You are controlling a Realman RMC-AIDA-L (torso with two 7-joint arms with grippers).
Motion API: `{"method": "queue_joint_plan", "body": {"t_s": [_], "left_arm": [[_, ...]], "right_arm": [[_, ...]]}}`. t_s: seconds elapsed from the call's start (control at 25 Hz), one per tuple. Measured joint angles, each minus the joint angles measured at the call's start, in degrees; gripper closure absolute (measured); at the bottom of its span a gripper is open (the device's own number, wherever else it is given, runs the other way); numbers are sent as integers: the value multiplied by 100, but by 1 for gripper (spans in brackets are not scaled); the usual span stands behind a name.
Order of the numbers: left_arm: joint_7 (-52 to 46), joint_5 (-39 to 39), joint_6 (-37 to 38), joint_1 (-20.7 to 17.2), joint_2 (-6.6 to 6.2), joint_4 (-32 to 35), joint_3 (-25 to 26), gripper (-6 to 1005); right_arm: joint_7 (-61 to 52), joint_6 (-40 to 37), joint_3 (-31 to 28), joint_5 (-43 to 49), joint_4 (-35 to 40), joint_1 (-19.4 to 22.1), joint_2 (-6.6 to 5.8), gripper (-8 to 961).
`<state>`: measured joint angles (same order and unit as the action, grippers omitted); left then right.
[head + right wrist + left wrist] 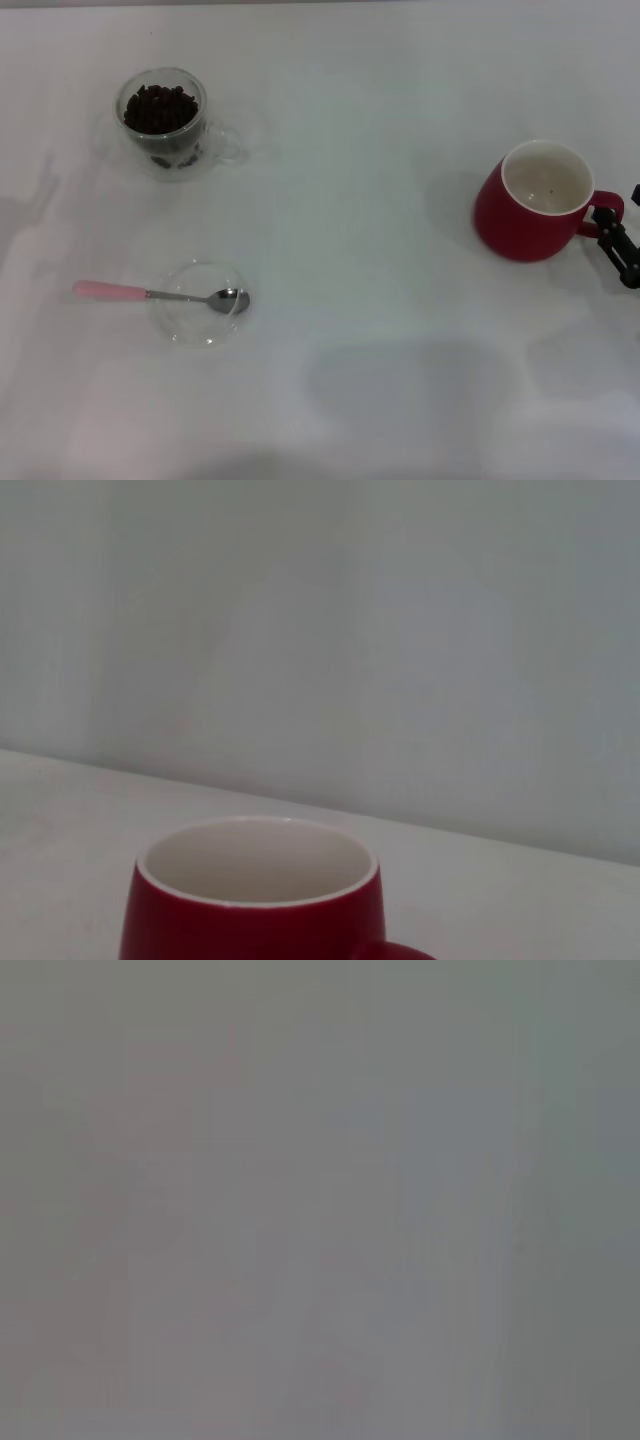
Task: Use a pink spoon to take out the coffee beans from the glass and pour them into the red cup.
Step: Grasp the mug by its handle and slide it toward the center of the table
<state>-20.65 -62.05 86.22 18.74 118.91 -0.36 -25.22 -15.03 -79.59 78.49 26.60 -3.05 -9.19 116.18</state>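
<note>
The glass (162, 122), clear with a side handle, stands at the back left and holds many coffee beans (160, 107). The pink spoon (160, 294) lies at the front left, its silver bowl resting in a shallow clear dish (200, 318) and its pink handle pointing left. The red cup (535, 200) stands upright at the right, white inside and empty; it also shows close up in the right wrist view (250, 905). My right gripper (622, 238) is at the right edge, right beside the cup's handle. My left gripper is out of view.
The white table (360, 300) spreads wide between the glass and the red cup. The left wrist view shows only a plain grey surface. A pale wall stands behind the table in the right wrist view.
</note>
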Motion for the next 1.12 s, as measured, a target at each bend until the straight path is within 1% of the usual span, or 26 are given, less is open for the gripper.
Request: {"method": "queue_joint_plan", "body": {"t_s": [0.32, 0.52, 0.64, 0.88, 1.12], "left_arm": [[4, 0, -22, -3, 0, 2, 0, 138], [14, 0, -30, -6, 0, 2, 0, 138], [14, 3, -36, -28, 0, 2, 0, 137], [27, 8, -44, -55, 0, 2, 0, 137], [33, 16, -45, -62, 1, 3, 0, 137]], "right_arm": [[2, -22, 36, 70, 33, -14, 0, 501], [-89, -36, 46, 149, 86, -32, 0, 659], [-168, -50, 94, 158, 109, -43, -1, 771], [-280, -73, 395, 162, 242, -54, 0, 770], [-451, -139, 900, 163, 483, -61, 0, 773]]}}
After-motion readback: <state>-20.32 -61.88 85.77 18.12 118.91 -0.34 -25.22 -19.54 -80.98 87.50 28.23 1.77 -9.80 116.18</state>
